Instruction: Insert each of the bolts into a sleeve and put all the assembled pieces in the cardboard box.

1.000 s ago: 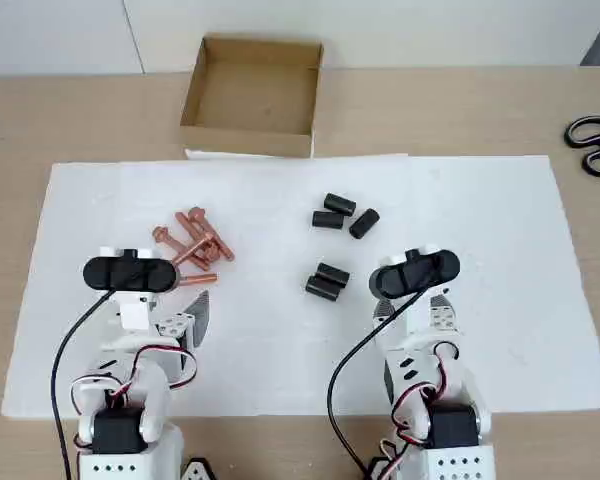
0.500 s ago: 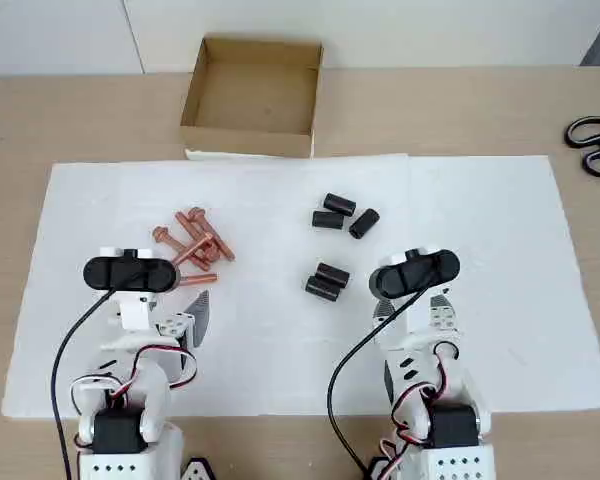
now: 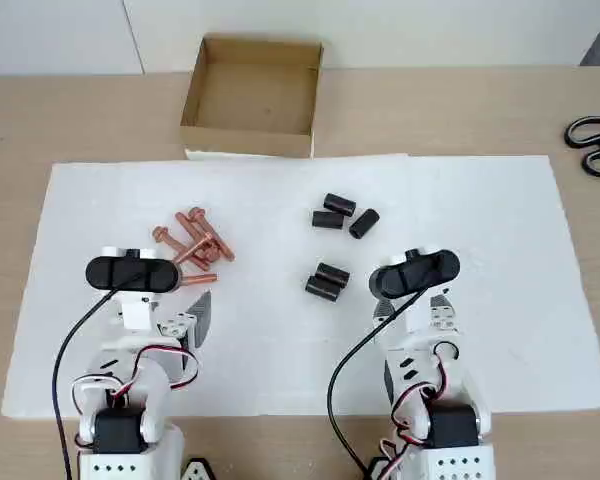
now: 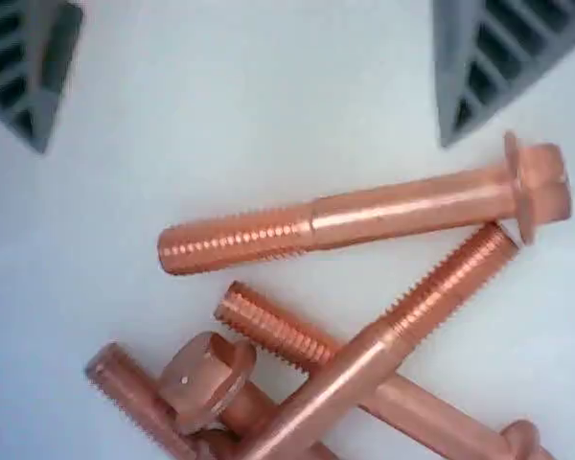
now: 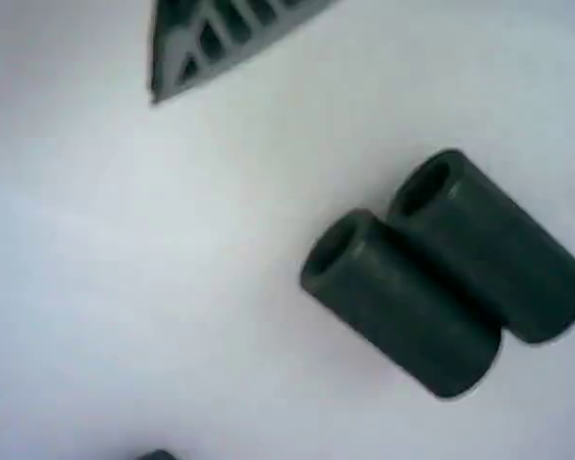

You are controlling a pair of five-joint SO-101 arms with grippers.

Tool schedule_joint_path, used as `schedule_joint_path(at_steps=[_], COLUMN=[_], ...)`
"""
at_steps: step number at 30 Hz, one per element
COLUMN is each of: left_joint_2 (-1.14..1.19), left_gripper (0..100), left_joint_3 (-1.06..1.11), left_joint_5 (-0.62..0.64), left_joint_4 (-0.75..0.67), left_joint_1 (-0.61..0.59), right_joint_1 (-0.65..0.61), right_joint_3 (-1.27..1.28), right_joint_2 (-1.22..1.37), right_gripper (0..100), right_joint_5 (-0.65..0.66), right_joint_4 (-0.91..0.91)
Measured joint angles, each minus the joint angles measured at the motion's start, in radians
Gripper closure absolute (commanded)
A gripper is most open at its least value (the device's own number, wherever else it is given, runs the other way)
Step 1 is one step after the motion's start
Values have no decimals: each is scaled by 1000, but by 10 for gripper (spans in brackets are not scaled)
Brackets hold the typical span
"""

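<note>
Wood tabletop [image 3: 80,110], white sheet [image 3: 500,300] over it — cardboard box [image 3: 248,141], scissors [image 3: 594,145], wall [image 3: 430,30] behind

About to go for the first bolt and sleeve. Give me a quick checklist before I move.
1. Left gripper open above the bolts: ok.
2. Nearest bolt lying unburied: ok.
3. Right gripper open near the sleeve pair: ok.
4. Those sleeves separated for a single grasp: not ok, they touch.
5. Sleeve bores clear right through: cannot tell.
6. Cardboard box upright, open-topped: ok.
</note>
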Motion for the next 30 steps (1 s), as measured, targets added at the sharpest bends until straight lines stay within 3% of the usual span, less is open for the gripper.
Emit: schedule_joint_path(at_steps=[6, 12, 17, 25, 30], left_joint_2=[0, 0, 31, 503, 862], left_gripper=[756, 756, 756, 756, 756], left_joint_3=[-46, -222, -370, -767, -1020], left_joint_5=[-29, -176, -212, -212, -212], left_joint_4=[18, 40, 101, 166, 287], left_joint_1=[-57, -232, -281, -284, -284], right_joint_1=[41, 210, 310, 321, 321], right_joint_3=[-41, -370, -626, -816, -936], right_joint_2=[0, 0, -11, 34, 270], right_gripper=[800, 800, 800, 800, 800], right_joint_5=[2, 11, 98, 137, 137], right_joint_4=[28, 169, 184, 140, 195])
